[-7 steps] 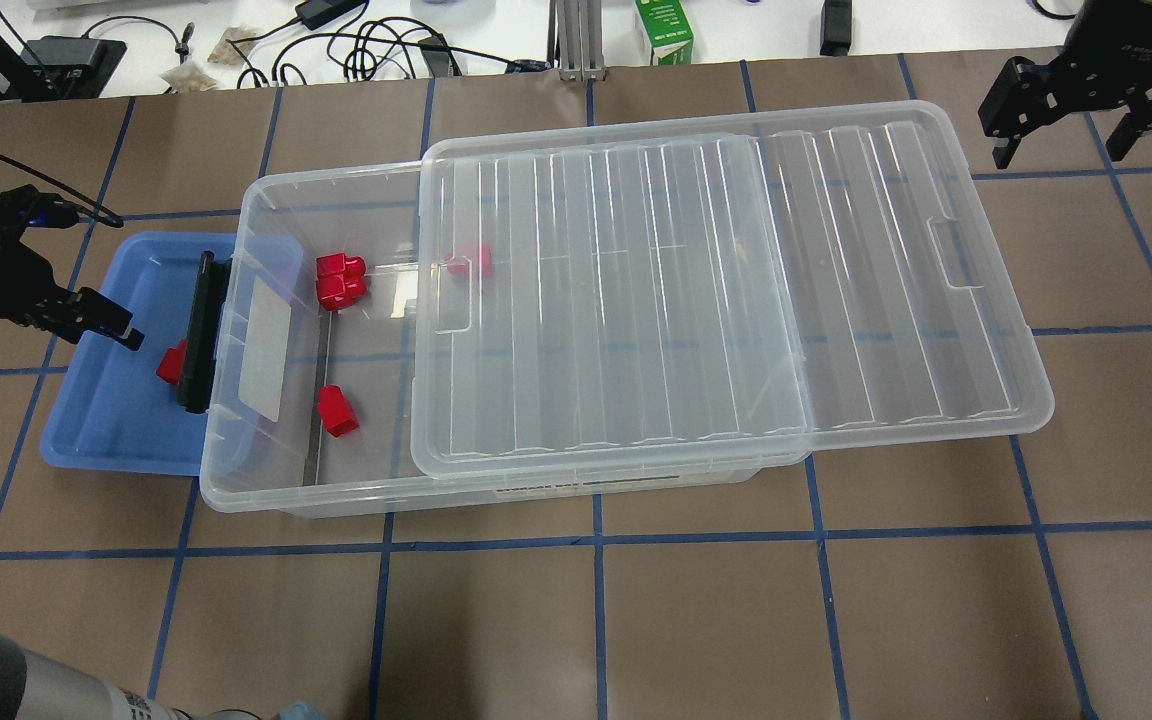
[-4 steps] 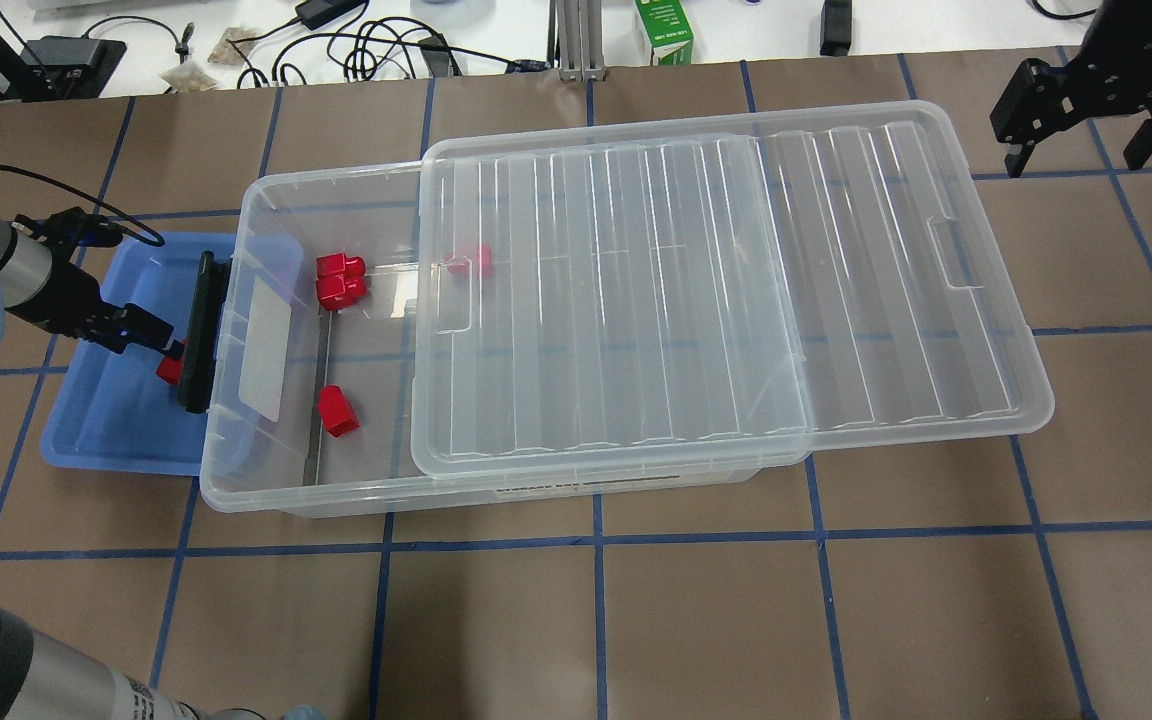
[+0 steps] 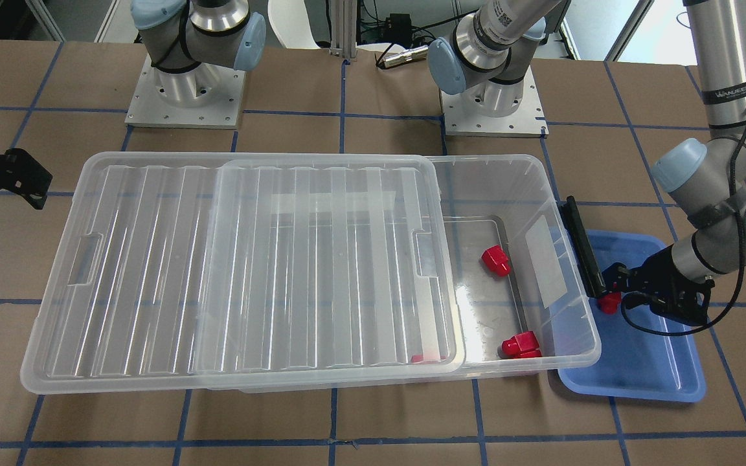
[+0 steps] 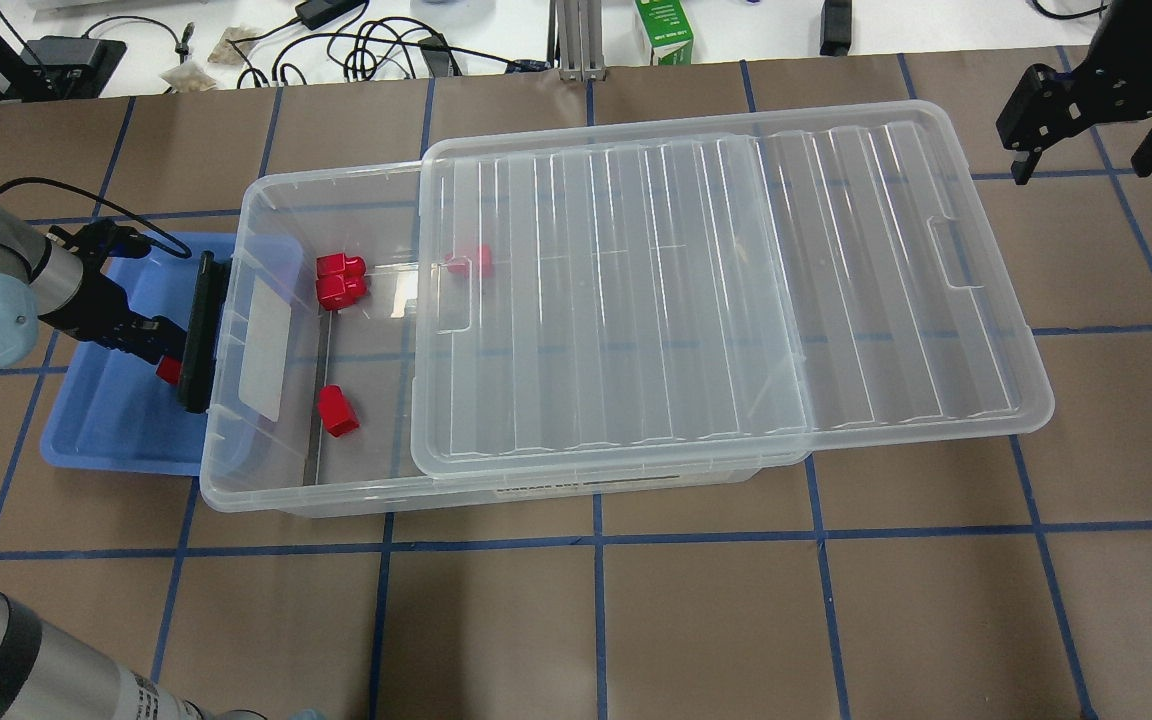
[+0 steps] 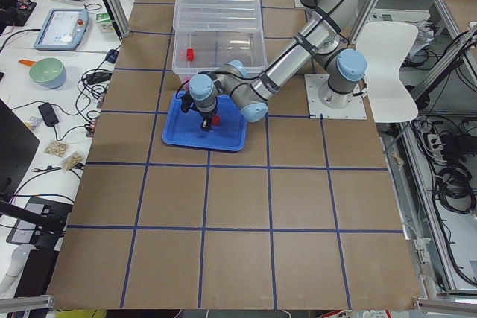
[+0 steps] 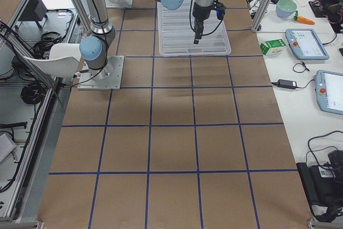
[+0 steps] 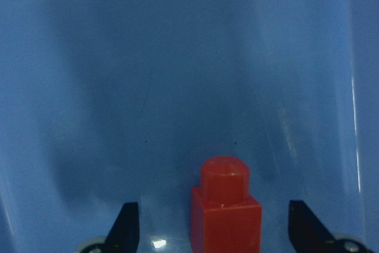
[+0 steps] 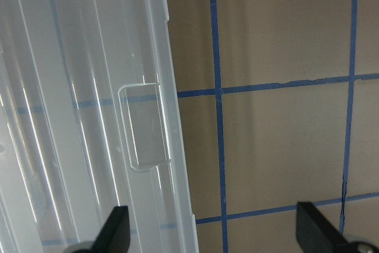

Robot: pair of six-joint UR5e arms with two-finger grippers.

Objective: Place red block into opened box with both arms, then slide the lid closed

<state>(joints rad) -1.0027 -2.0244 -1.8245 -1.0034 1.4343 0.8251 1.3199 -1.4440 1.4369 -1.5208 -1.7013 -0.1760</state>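
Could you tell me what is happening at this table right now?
The left gripper, open, straddles a red block in the blue tray, not yet gripping it. In the box lie other red blocks; its lid is slid partly open. The right gripper hangs open past the lid's far end.

**Surface**: brown, ruled into large squares by blue tape lines.
**Box** and **lid**: clear, colourless plastic. The lid is patterned with crosswise ribs, and the box's end wall bears a whitish patch.
**Tray**: plain mid-blue.
**Red block** on the tray: bright, uniform red. The other blocks in the box are the same red.
**Left arm** and **right arm**: silver-grey tubes with light-blue joint caps.
**Left fingers** and **right fingers**: black.
**Carton** beyond the surface: green and white.
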